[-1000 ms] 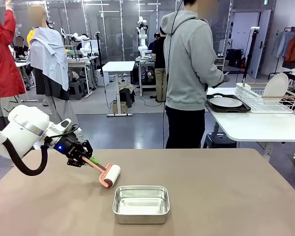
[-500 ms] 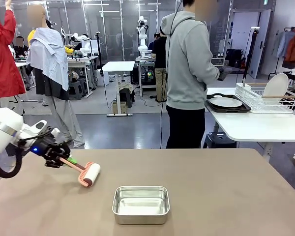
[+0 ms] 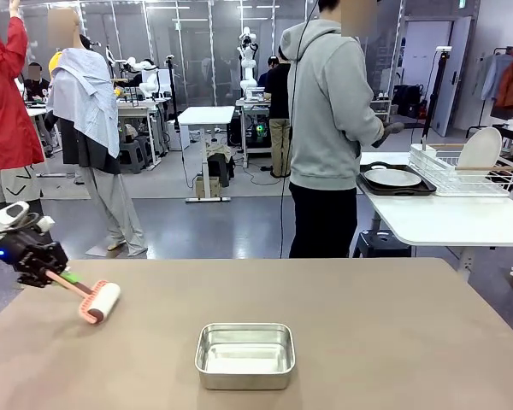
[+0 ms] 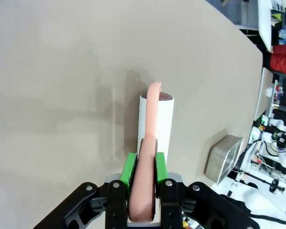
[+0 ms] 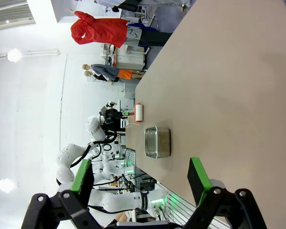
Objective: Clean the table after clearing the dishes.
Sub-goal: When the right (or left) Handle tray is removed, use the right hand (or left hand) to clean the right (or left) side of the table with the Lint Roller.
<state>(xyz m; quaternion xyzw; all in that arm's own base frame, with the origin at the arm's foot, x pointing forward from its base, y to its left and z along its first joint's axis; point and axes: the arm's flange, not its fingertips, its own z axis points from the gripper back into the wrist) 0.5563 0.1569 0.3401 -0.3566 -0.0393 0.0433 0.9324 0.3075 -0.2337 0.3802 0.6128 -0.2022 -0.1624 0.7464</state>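
Left tool (image 3: 53, 278) grips roller (image 3: 105, 302) near table (image 3: 393, 342) edge.

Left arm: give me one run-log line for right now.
left gripper: shut on roller handle | roller: on table, far left | right gripper: open, empty | pan: mid-table

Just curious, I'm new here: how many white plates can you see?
2: one plate lying on the dark tray on the white side table, another standing upright in the wire rack. Others may be hidden.
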